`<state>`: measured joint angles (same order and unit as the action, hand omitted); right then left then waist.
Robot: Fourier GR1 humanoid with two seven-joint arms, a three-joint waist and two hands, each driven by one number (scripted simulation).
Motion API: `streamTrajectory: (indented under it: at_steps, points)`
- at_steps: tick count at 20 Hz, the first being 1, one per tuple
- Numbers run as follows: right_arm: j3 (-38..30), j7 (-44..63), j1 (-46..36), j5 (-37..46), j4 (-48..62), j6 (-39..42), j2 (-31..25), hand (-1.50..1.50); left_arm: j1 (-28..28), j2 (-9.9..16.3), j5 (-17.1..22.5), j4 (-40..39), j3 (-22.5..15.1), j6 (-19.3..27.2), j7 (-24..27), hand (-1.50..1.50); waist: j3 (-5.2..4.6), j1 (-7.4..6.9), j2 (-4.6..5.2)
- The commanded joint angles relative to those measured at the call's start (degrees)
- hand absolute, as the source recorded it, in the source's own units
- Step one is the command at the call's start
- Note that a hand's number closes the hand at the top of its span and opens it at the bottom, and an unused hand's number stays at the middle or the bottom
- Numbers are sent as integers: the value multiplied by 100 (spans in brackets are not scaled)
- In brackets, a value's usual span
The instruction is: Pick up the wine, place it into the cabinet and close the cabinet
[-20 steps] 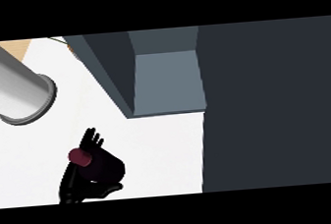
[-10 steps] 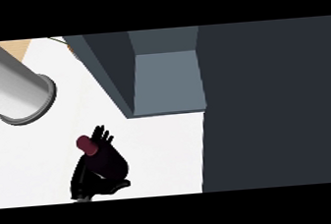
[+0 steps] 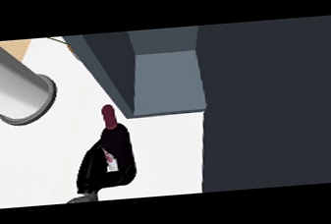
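The wine (image 3: pixel 112 133) is sitting in the lower left of the head view, over the white counter (image 3: pixel 164 153), its dark red cap pointing up the view toward the open cabinet (image 3: pixel 166 82) and lying just short of the cabinet's front edge. A black hand (image 3: pixel 97 171) is curling round the bottle's body and hiding much of it; it is coming in from the lower edge left of centre, and which hand it is cannot be told from this view alone, though it is reading as the left. The other hand is not showing. A thick grey cylinder (image 3: pixel 14 89) is lying across the upper left, apart from the bottle. To do this step well, the bottle is needing to be carried up and rightward so the cap is clearing the dark side wall (image 3: pixel 106 64) rather than striking it, then going into the grey compartment. The large dark panel (image 3: pixel 277 105) at right is probably the open door, and is wanting room to swing
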<state>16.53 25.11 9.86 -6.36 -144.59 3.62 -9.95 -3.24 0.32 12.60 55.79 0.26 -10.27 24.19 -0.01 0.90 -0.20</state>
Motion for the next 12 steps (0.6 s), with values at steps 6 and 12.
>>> streamTrajectory:
  at_steps: [6, 12]
  points:
    - [-177, 620, 219, -573, -1357, -13, -94, -150, -82, -31, 7, 432, -475, 487, 308, 150, 1, -26, -6]
    - [-104, 273, 307, -423, -1008, -35, 13, -150, 693, 335, 726, 967, 394, 63, 1317, 150, 1, -78, -20]
